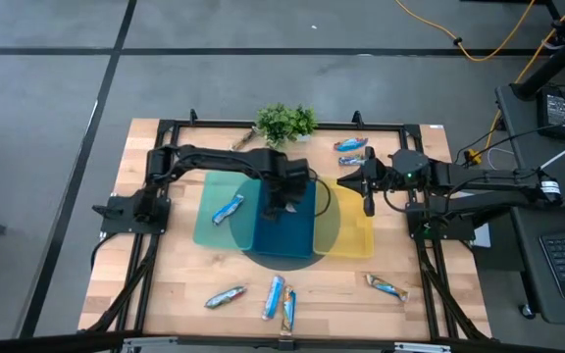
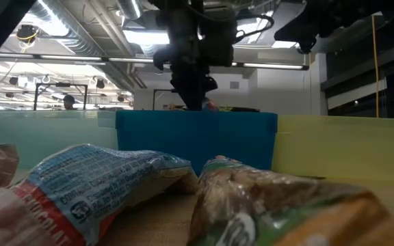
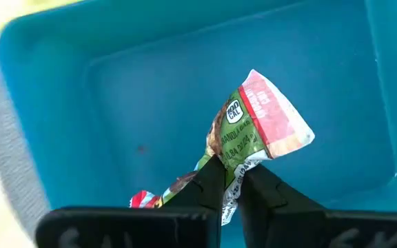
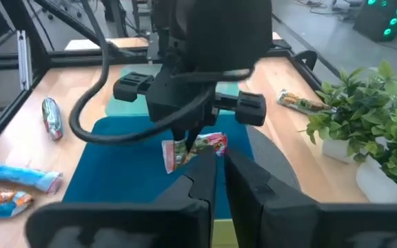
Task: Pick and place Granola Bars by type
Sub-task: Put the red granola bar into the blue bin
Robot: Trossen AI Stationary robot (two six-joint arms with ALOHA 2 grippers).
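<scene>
Left end effector (image 1: 281, 203): it hangs over the dark blue bin (image 1: 302, 235) in the middle of the bench (image 1: 165, 284). Its two fingers are pinched tight on a green and red bar (image 3: 253, 127).
Held bar: it is above the floor of the blue bin, not lying in it. Its middle is squeezed between the fingers and both ends stick out away from them. In the right wrist view the bar (image 4: 193, 150) hangs under the left end effector with its long side about level.
Right end effector (image 1: 367, 194): it waits over the yellow bin (image 1: 356, 235), just beside the blue one. Its fingers sit close together with only a thin gap, and nothing is in them.
Light green bin (image 1: 209, 227): one blue bar (image 1: 228, 209) lies in it, tilted, its long side running from the near left to the far right.
Near edge of the bench: three bars lie close together. The left one (image 1: 226, 295) is tilted. The other two (image 1: 274, 297) (image 1: 287, 307) point nearly straight from near to far. One more bar (image 1: 387, 286) lies well apart on the right, tilted.
Far edge: two blue bars (image 1: 351, 145) (image 1: 350, 159) lie side by side, long sides going left to right, near the green plant (image 1: 284, 122). Another bar (image 1: 242, 141) lies just left of the plant.
</scene>
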